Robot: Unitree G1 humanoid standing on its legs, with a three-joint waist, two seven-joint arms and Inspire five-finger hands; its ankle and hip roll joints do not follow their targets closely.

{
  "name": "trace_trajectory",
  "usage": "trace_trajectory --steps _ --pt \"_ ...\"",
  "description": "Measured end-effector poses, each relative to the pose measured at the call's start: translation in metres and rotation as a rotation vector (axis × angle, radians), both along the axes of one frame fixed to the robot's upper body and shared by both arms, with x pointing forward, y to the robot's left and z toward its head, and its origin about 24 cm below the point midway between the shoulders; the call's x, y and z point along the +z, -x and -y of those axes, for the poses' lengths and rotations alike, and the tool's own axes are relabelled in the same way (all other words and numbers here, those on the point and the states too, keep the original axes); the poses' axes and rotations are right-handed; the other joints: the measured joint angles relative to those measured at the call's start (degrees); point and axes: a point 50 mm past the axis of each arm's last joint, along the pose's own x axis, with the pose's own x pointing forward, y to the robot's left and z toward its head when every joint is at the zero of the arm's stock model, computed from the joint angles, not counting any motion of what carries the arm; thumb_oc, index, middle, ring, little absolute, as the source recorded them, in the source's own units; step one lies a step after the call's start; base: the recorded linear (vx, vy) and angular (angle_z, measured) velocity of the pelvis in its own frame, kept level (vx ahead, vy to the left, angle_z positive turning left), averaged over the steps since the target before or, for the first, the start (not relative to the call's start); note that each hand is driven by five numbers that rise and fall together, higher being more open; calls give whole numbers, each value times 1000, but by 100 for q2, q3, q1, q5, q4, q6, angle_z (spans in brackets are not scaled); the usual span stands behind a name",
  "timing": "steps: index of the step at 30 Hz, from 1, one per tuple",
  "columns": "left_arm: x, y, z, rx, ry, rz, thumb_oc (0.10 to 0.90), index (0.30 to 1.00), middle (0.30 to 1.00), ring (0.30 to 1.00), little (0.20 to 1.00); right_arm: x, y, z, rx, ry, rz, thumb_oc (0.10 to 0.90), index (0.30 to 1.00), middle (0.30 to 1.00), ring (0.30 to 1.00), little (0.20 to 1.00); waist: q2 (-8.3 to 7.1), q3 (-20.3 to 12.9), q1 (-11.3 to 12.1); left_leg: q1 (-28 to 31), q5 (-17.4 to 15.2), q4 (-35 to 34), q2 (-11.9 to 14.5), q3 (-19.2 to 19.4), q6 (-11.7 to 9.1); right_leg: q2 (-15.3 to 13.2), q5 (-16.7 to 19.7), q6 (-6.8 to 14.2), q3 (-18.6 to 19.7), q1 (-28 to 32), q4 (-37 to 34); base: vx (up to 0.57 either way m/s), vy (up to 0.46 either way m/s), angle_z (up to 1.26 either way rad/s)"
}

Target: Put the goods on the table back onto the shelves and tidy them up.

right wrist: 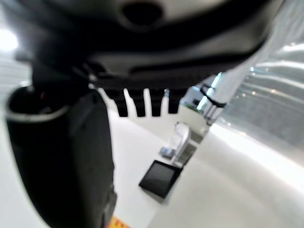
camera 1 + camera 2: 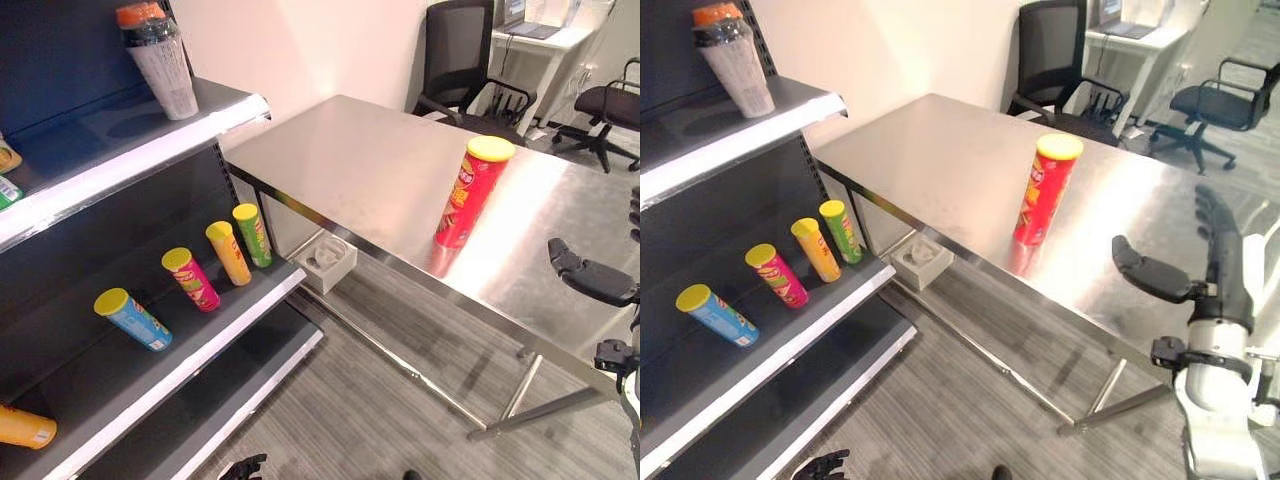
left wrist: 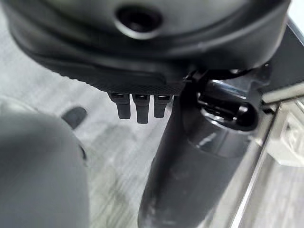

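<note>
Red chip can [image 2: 471,193] upright on steel table [image 2: 360,170], alone, well apart from shelf [image 2: 215,320]; right hand [image 2: 1212,262] near can, fingers straight, empty; left hand [image 2: 243,467] hangs low, fingers spread, empty. Risk: tall can tips if nudged high, rolls off table

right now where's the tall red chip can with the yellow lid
The tall red chip can stands upright on the steel table, toward its right front edge, ahead of the open right hand.
</note>
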Motion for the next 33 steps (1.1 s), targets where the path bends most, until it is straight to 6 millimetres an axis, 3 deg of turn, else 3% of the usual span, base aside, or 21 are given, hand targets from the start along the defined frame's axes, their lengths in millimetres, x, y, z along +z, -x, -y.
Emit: trace_trajectory --steps 2,5,6,8,9,12,13,14,15,16,18,19,20,21,22,24,26,27,28,29,33 --pt "1 -2 -3 -8 -6 3 800 900 900 900 900 -3 -3 -7 27 -42 31 800 900 900 900 900 -130 4 -7 -19 1 3 110 -96 2 113 -35 -31 -56 35 0 136 -272 16" --pt "2 -8 -6 32 -18 24 800 900 900 900 900 -5 -22 -55 205 -135 143 800 900 900 900 900 -210 -35 248 -210 40 767 698 -342 47 543 -314 -324 -14 51 188 197 -443 -14" --pt "4 -13 -6 51 -16 44 800 900 900 900 900 -3 -24 -61 225 -145 167 800 900 900 900 900 -187 38 382 -447 97 1298 952 -763 -62 612 -604 -603 -11 -159 738 98 -202 -10" --pt "13 -28 -19 74 -51 128 800 900 900 900 900 -4 -23 -67 231 -176 196 800 900 900 900 900 -395 177 604 -1140 584 2498 1214 -1573 -32 580 -1115 -771 111 -467 1521 53 -68 -3" --pt "21 -41 -27 91 -77 191 800 900 900 900 900 -1 -20 -71 236 -181 217 800 900 900 900 900 -584 228 675 -1675 724 3083 1138 -2122 76 529 -1158 -883 144 -369 1421 57 81 8" --pt "20 -42 -19 116 -61 202 800 900 900 900 900 20 -12 -77 256 -145 322 800 900 900 900 900 -656 237 645 -1937 -282 2636 193 -2092 320 364 -955 -889 318 -293 885 116 162 -14" --pt "18 -39 -14 121 -50 194 800 900 900 900 900 26 -12 -79 260 -125 351 800 900 900 900 900 -592 258 681 -1775 -315 2022 -57 -2071 311 395 -862 -951 436 -285 746 297 323 -58" --pt "13 -35 -6 72 -56 148 800 900 900 900 900 27 -9 -78 201 -118 393 800 900 900 900 900 -432 225 557 -1758 -273 694 -186 -2349 229 610 -810 -799 508 -229 452 400 406 -58" --pt "12 -36 -6 54 -67 139 800 900 900 900 900 27 -7 -77 171 -129 417 800 900 900 900 900 -387 278 558 -1766 -246 152 -171 -2513 189 675 -809 -798 584 -246 389 405 446 -77" --pt "13 -49 0 32 -67 156 800 900 900 900 900 23 -9 -72 91 -136 421 800 900 900 900 900 -282 393 602 -1984 -118 -158 -154 -2939 -57 676 -786 -801 926 -192 234 411 505 -83" --pt "12 -47 8 28 -57 156 800 900 900 900 900 25 -8 -73 79 -121 429 800 900 900 900 900 -70 382 620 -1791 -21 -125 -75 -2799 -172 632 -655 -606 1102 22 4 231 325 -95" --pt "9 -39 14 37 -43 135 800 900 900 900 900 27 -7 -74 80 -103 434 800 900 900 900 900 71 344 649 -1644 -62 -94 -69 -2679 -159 610 -639 -590 1190 118 -49 244 324 -94" --pt "7 -33 22 51 -19 129 800 900 900 900 900 29 -5 -73 78 -78 435 800 900 900 900 900 244 258 602 -1556 -286 27 -82 -2624 123 583 -630 -572 1209 140 -49 249 332 -87" --pt "7 -35 20 68 -22 128 800 900 900 900 900 27 -3 -72 70 -82 432 800 900 900 900 900 161 288 505 -1416 108 82 -284 -2560 107 317 -630 -427 1263 209 -46 240 363 -83" --pt "6 -32 13 87 -34 107 800 900 900 900 900 23 -3 -76 82 -97 419 800 900 900 900 900 -47 222 444 -1279 56 85 -635 -2336 252 -81 -715 -371 1327 247 6 147 288 -73" --pt "10 -39 -9 87 -92 121 800 900 900 900 900 22 -1 -87 144 -123 413 800 900 900 900 900 -415 208 301 -1023 26 -83 -1148 -1954 591 -587 -175 -255 1344 102 132 133 284 -57" --pt "15 -51 -14 78 -106 152 800 900 900 900 900 23 -2 -97 213 -131 408 800 900 900 900 900 -446 209 392 -876 -100 -80 -1226 -1934 765 -623 101 -51 1425 4 374 121 277 -33" --pt "13 -44 -19 101 -116 124 800 900 900 900 900 24 -6 -105 273 -155 403 800 900 900 900 900 -441 213 520 -748 -202 -82 -1224 -1649 824 -652 90 111 1468 -104 644 70 169 -39" --pt "11 -41 -17 111 -106 114 800 900 900 900 900 21 -6 -107 291 -174 392 800 900 900 900 900 -443 214 502 -671 -205 -83 -1243 -1623 829 -664 101 107 1467 -126 744 85 159 -42" --pt "8 -32 -11 92 -94 98 800 900 900 900 900 18 -5 -106 306 -203 376 800 900 900 900 900 -451 209 481 -567 -224 -84 -1320 -1515 856 -761 220 277 1435 -66 757 70 91 -26" --pt "5 -20 -11 109 -75 67 800 900 900 900 900 4 3 -89 265 -258 317 800 900 900 900 900 -548 146 477 -445 -255 -83 -1397 -1489 899 -840 225 272 1199 80 684 105 22 -4"
